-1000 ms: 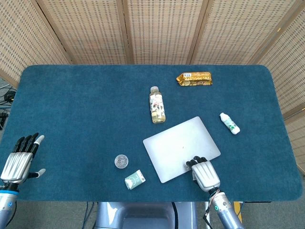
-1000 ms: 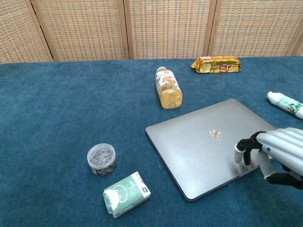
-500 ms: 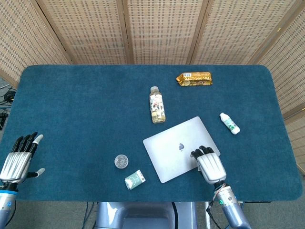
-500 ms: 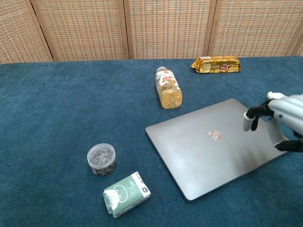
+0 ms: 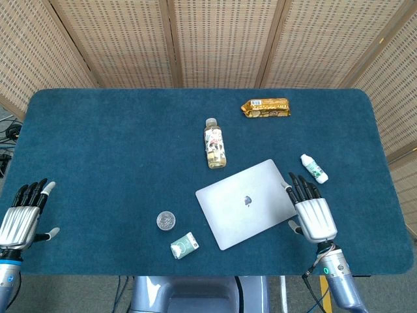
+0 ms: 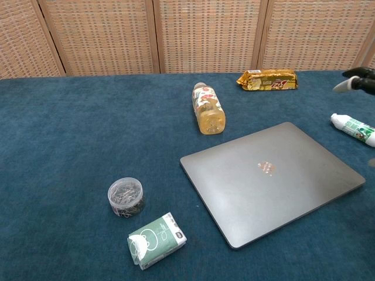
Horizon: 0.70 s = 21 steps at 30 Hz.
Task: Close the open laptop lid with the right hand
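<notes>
The silver laptop (image 5: pixel 246 203) (image 6: pixel 269 178) lies flat on the blue table with its lid down and the logo facing up. My right hand (image 5: pixel 313 214) hovers just off the laptop's right edge, fingers straight and spread, holding nothing. In the chest view only its fingertips (image 6: pixel 357 81) show at the far right edge. My left hand (image 5: pixel 23 218) floats over the table's front left corner, fingers apart and empty; the chest view does not show it.
A juice bottle (image 5: pixel 215 144) (image 6: pixel 208 108) lies behind the laptop. A gold snack pack (image 5: pixel 265 107) (image 6: pixel 267 79) sits at the back. A small white bottle (image 5: pixel 314 168) (image 6: pixel 354 129) lies right of the laptop. A clip jar (image 5: pixel 167 220) (image 6: pixel 126 196) and tissue pack (image 5: pixel 184 245) (image 6: pixel 156 240) sit front left.
My right hand lifted off the laptop lid and moved right, uncurling its fingers. It left most of the chest view. The left hand barely shifted.
</notes>
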Each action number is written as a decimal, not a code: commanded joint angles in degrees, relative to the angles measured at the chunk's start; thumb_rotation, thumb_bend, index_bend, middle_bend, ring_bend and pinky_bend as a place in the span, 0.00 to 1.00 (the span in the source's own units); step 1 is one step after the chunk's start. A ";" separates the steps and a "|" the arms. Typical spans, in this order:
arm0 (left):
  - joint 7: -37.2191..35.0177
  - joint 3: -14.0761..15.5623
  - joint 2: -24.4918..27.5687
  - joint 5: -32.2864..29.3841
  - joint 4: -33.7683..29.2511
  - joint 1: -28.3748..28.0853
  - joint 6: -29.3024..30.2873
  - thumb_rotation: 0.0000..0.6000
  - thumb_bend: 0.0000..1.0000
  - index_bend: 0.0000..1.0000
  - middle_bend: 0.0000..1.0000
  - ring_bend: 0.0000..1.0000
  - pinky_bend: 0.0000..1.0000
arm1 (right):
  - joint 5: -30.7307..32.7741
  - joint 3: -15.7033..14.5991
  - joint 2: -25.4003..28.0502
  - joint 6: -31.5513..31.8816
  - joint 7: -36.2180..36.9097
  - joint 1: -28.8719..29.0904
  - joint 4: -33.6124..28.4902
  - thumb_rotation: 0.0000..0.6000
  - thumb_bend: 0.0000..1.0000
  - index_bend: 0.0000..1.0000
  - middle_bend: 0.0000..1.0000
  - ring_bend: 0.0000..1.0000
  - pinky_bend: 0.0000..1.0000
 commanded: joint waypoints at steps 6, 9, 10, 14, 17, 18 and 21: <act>-0.82 -0.91 -0.31 -0.94 1.13 0.22 0.63 1.00 0.09 0.00 0.00 0.00 0.00 | -0.61 -3.19 4.56 1.37 10.66 -4.98 6.51 1.00 0.13 0.01 0.00 0.00 0.02; -0.87 -1.06 -0.42 -0.54 1.34 0.36 1.38 1.00 0.09 0.00 0.00 0.00 0.00 | -2.09 -3.99 4.61 2.89 15.52 -6.79 9.40 1.00 0.13 0.01 0.00 0.00 0.01; -0.87 -1.08 -0.50 -0.45 1.45 0.42 1.57 1.00 0.09 0.00 0.00 0.00 0.00 | -2.69 -4.09 4.54 3.49 16.58 -7.21 10.14 1.00 0.13 0.01 0.00 0.00 0.01; -0.81 -1.11 -0.62 -0.38 1.72 0.44 1.65 1.00 0.09 0.00 0.00 0.00 0.00 | -4.37 -4.07 4.38 4.90 18.59 -8.01 11.85 1.00 0.13 0.01 0.00 0.00 0.01; -0.66 -1.14 -0.65 -0.19 1.87 0.47 1.88 1.00 0.09 0.00 0.00 0.00 0.00 | -5.28 -3.57 4.70 6.20 19.53 -8.45 12.42 1.00 0.13 0.01 0.00 0.00 0.01; -0.65 -1.16 -0.64 -0.16 1.88 0.49 1.98 1.00 0.09 0.00 0.00 0.00 0.00 | -5.47 -3.41 4.84 6.54 19.96 -8.58 12.47 1.00 0.13 0.01 0.00 0.00 0.01; -0.76 -1.17 -0.58 0.00 1.90 0.58 2.22 1.00 0.09 0.00 0.00 0.00 0.00 | -5.37 -3.02 5.25 6.79 21.14 -8.97 12.40 1.00 0.13 0.01 0.00 0.00 0.01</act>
